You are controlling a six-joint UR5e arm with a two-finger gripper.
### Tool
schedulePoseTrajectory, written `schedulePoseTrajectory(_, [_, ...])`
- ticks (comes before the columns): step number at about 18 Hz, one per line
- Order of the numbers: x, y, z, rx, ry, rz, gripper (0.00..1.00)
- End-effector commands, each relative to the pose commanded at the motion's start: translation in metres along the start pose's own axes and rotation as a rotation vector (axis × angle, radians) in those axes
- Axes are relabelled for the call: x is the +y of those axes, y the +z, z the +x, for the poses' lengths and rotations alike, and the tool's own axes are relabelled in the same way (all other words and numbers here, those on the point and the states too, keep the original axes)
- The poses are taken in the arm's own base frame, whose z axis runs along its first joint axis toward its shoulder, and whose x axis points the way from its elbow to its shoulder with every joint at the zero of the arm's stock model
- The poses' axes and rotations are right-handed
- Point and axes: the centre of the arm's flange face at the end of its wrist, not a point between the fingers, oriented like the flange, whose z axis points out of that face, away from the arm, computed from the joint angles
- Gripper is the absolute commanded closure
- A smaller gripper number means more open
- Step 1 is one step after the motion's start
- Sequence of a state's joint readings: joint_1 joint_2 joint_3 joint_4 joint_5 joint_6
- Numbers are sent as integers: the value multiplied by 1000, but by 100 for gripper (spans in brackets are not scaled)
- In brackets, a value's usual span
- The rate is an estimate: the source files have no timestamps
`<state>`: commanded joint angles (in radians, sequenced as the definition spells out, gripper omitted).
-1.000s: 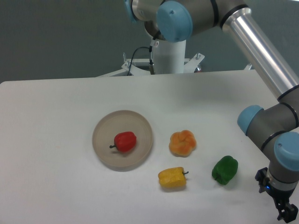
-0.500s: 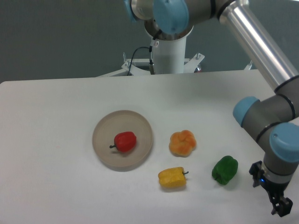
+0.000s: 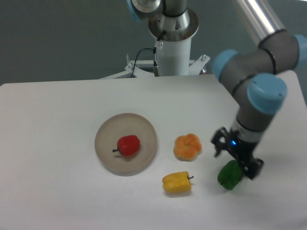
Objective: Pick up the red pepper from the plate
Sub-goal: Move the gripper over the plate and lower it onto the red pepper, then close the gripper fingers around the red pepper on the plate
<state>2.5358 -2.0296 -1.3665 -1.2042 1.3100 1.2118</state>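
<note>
A white table (image 3: pixel 57 120) stands before a dark grey-green wall (image 3: pixel 62 38).

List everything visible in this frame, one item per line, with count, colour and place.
red pepper: one, glossy red, lying on the plate, stem pointing left
plate: one, beige-grey, left of centre on the table
orange pepper: one, orange, right of the plate
yellow pepper: one, yellow, in front of the orange pepper
green pepper: one, green, far right, partly behind the gripper
table: one, white
cable: one, black, behind the table at the arm's base
arm: one, grey with blue caps, reaching in from the right
gripper: one, black, over the green pepper; fingers unclear
</note>
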Motion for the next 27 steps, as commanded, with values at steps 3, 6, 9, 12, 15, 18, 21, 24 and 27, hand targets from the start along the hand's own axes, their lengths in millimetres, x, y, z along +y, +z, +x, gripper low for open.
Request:
schedulePoseTrajectory(3, [-27, 16, 46, 3, 85, 0, 0])
schedulePoseTrajectory(6, [-46, 22, 88, 24, 144, -12, 0])
schedulePoseTrajectory(9, [-49, 26, 123, 38, 207, -52, 0])
schedulePoseTrajectory(12, [-69, 44, 156, 57, 251, -98, 0])
schedulePoseTrajectory(15, [-86, 60, 179, 43, 244, -100, 0])
schedulePoseTrajectory(18, [-101, 82, 209, 14, 246, -122, 0])
schedulePoseTrajectory(21, [-112, 98, 216, -4, 223, -136, 0])
schedulePoseTrajectory(24, [-116, 112, 215, -21, 201, -127, 0])
schedulePoseTrajectory(27, [-121, 125, 217, -36, 218, -152, 0])
